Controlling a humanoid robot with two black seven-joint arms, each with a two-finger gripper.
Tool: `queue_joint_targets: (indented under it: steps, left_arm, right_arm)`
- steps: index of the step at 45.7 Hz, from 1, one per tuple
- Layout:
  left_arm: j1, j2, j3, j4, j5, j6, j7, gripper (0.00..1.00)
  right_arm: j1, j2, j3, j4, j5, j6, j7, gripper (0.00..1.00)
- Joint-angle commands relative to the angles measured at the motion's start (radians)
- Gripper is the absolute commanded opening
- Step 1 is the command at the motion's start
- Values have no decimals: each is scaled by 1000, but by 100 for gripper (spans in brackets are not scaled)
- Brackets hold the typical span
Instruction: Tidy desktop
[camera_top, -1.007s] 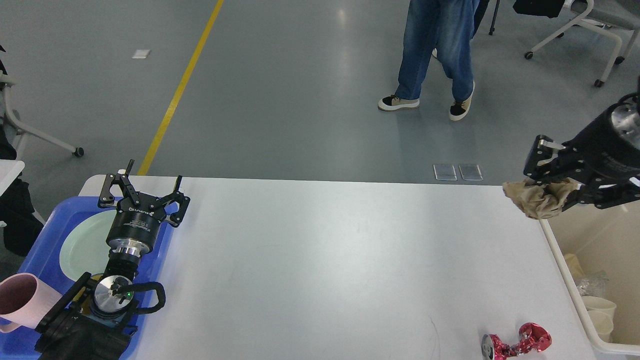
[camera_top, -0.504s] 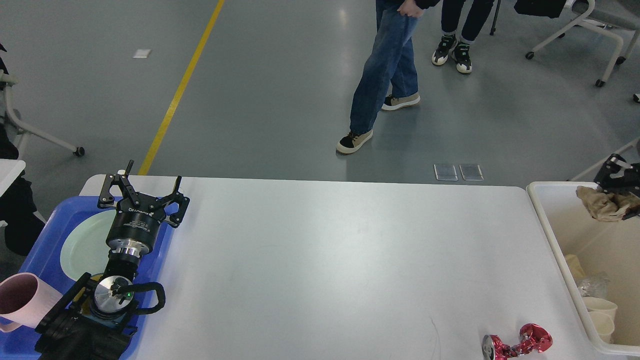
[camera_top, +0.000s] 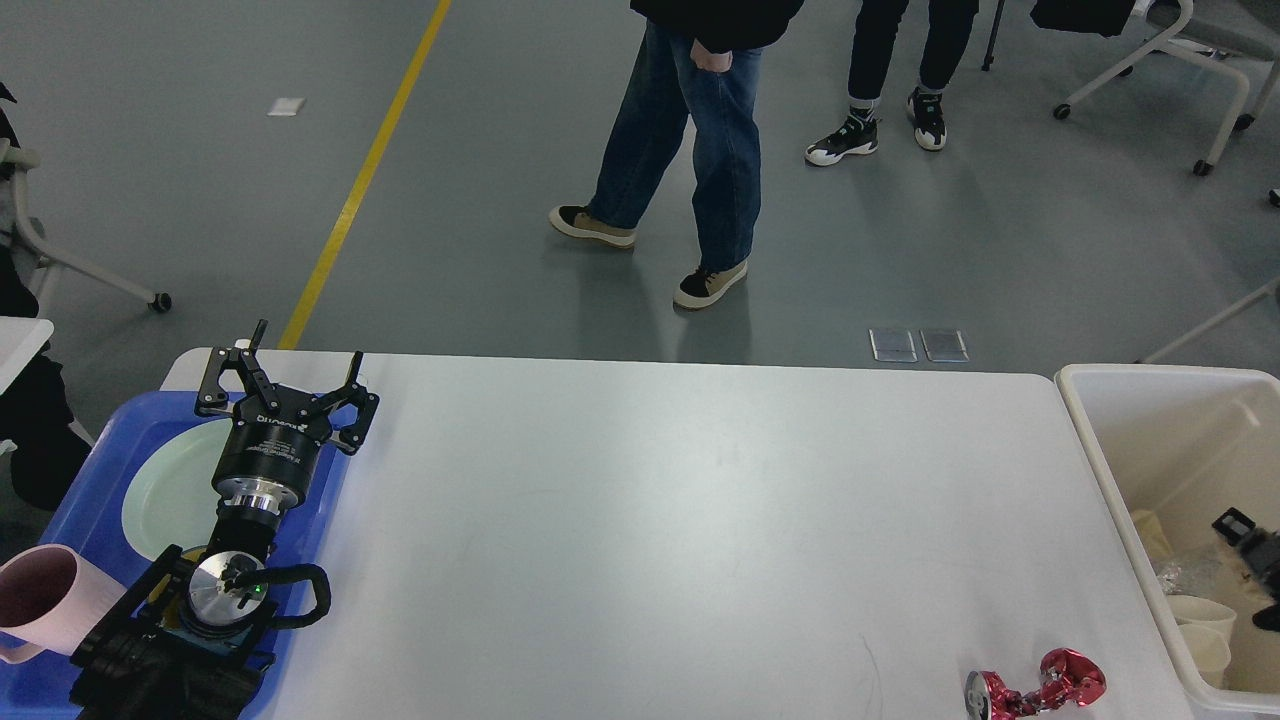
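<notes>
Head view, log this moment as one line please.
left hand open over blue tray | right hand in bin, state unclear | crushed red can on desktop

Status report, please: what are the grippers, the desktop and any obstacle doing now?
Left gripper open above blue tray. Right gripper low inside bin, state unclear. Desktop holds one crushed red can. Nothing blocking.

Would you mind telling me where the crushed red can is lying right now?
In the head view, the crushed red can lies on the desktop at its near right corner, just left of the cream bin beside the table.
</notes>
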Motion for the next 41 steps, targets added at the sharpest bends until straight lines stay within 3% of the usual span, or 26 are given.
queue_joint_targets:
  steps: [1,31,32,34,37,38,41]
  left_arm:
    - [0,0,-1,0,0,0,0,96]
    - [0,0,0,0,0,0,0,96]
    - [0,0,0,0,0,0,0,96]
    - [0,0,0,0,1,0,0,96]
    - [0,0,0,0,1,0,0,96]
    - [0,0,0,0,0,0,0,96]
    - [0,0,-1,0,0,0,0,96]
  right_arm:
    - [-59,33,-5,-2,-2,-136,2,0]
    - [-120,83,3,-2,-1,-161,2,0]
    - [-122,83,3,-2,-2,-164,2,6]
    - [-120,83,3,-2,0,-170,2,35]
    - [-117,88,4,-3,0,-205,2,89]
    - [-114,91,4,-3,0,-219,0,100]
    - [-110,96,6,-3,2,-236,0,100]
